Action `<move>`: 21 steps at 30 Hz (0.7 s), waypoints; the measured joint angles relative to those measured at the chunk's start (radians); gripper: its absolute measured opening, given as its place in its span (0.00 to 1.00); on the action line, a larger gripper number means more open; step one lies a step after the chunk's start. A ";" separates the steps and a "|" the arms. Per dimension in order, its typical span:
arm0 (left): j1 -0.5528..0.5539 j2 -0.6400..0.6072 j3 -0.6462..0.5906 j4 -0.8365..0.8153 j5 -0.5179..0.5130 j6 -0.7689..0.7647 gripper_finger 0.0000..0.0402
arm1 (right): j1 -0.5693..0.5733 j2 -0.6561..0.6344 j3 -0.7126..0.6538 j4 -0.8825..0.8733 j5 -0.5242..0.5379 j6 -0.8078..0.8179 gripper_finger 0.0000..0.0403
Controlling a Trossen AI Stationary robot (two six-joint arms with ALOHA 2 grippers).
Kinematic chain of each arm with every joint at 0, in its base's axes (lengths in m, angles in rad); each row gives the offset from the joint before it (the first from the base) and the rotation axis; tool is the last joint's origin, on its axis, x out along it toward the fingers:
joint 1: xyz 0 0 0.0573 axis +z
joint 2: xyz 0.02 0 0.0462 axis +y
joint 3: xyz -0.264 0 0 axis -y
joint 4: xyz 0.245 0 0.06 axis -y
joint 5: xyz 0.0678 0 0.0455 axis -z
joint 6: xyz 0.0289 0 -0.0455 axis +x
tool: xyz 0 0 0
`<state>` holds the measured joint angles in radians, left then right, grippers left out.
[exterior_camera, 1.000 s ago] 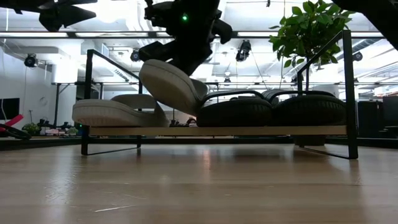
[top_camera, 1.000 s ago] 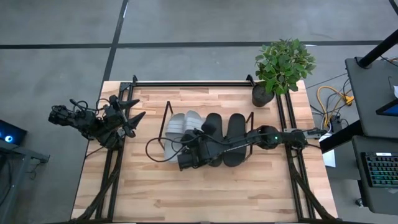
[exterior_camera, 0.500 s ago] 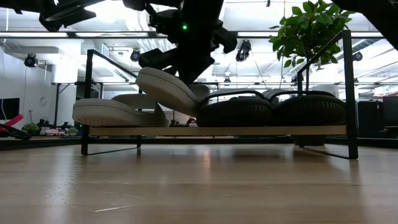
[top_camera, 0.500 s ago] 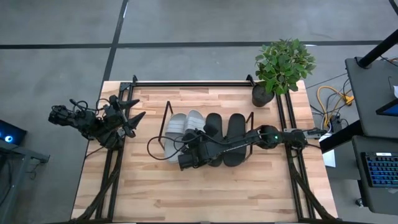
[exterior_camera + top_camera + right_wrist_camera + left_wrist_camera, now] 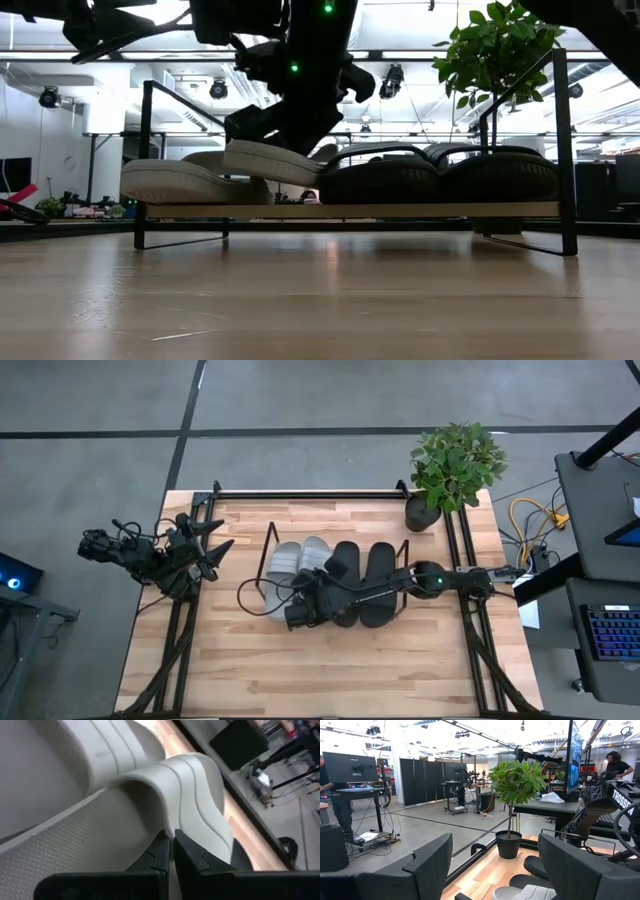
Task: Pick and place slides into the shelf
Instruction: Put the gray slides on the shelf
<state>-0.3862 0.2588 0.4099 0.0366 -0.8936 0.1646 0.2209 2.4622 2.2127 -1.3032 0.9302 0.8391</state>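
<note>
Right gripper [image 5: 172, 851] jaws pinched shut on grey slide [image 5: 100, 820] strap — wrist view only, left gripper [image 5: 215, 550] wide.

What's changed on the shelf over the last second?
The right gripper, shut on the second grey slide, has lowered it from a steep tilt to nearly flat beside the first grey slide. Both black slides, the shelf and the open left gripper stayed put.

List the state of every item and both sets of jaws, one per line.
Left gripper: jaws open, empty, parked at the table's left edge.
Right gripper: jaws shut on second grey slide.
First grey slide: flat on shelf.
Black slides: flat on shelf, side by side.
Potted plant: upright.
</note>
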 joint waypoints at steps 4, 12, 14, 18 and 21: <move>0.000 0.000 0.000 0.000 0.000 0.000 0.69 | -0.010 0.000 -0.004 0.008 -0.043 -0.015 0.02; 0.000 0.000 0.000 0.000 0.000 0.000 0.69 | -0.014 0.002 -0.008 0.028 -0.055 -0.064 0.02; 0.000 0.000 0.000 0.000 0.000 0.000 0.69 | -0.015 0.002 -0.009 0.046 -0.061 -0.083 0.02; 0.000 0.000 0.000 0.000 0.000 0.000 0.69 | -0.018 0.002 -0.010 0.058 -0.078 -0.093 0.02; 0.000 0.000 0.000 0.000 0.000 0.000 0.69 | -0.018 0.002 -0.010 0.059 -0.081 -0.089 0.03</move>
<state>-0.3866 0.2588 0.4099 0.0368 -0.8936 0.1646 0.2028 2.4638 2.2032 -1.2445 0.8493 0.7504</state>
